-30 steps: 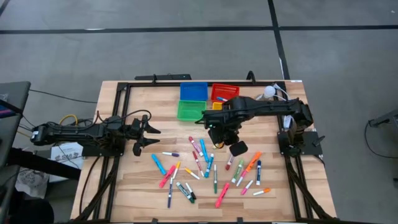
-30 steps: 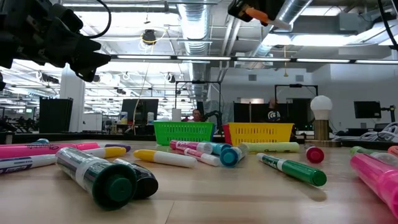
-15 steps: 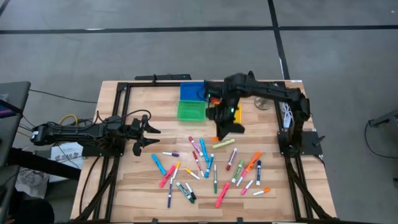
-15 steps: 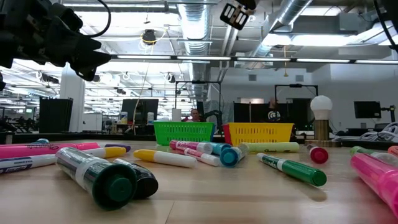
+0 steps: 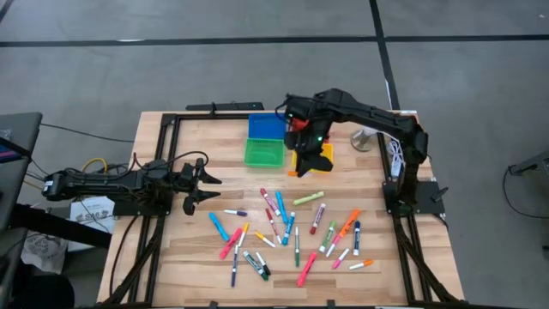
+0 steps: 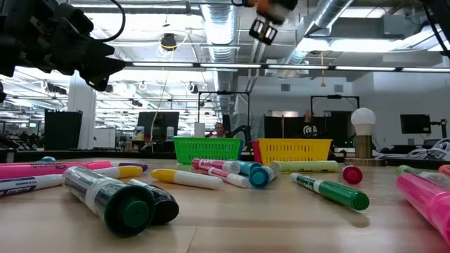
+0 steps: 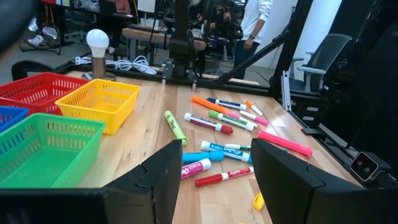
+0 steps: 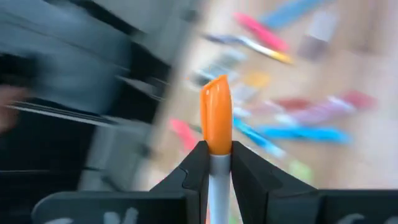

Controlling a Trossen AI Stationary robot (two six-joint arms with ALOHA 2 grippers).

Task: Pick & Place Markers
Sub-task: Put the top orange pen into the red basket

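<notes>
Many markers point(image 5: 292, 227) with coloured caps lie flat and scattered on the near half of the wooden table; they also show in the low view point(image 6: 330, 191) and the left wrist view point(image 7: 214, 121). My right gripper point(image 5: 298, 168) hangs high over the near left corner of the yellow bin point(image 5: 324, 156), slanting down, shut on a marker with an orange cap point(image 8: 215, 115). My left gripper point(image 5: 204, 180) waits at the table's left side, level and open, with nothing between its fingers point(image 7: 163, 180). My right gripper pinches the marker's white barrel point(image 8: 215, 171) between its two fingers, just behind the orange cap. The marker lies along the fingers, and its cap sticks out past their tips. It is lifted clear, high above the table.
A blue bin point(image 5: 266, 127), green bin point(image 5: 262, 153), red bin point(image 5: 300, 123) and the yellow bin stand together at the table's far middle. A bulb lamp point(image 6: 363, 121) stands at the far right. Black rails point(image 5: 163, 146) frame the table. People stand in the room behind point(image 7: 252, 18).
My right gripper has swung from above the scattered markers toward the table's far edge and a little left, to over the bins, carrying the orange-capped marker and turning as it went. The markers on the table lie as before.
</notes>
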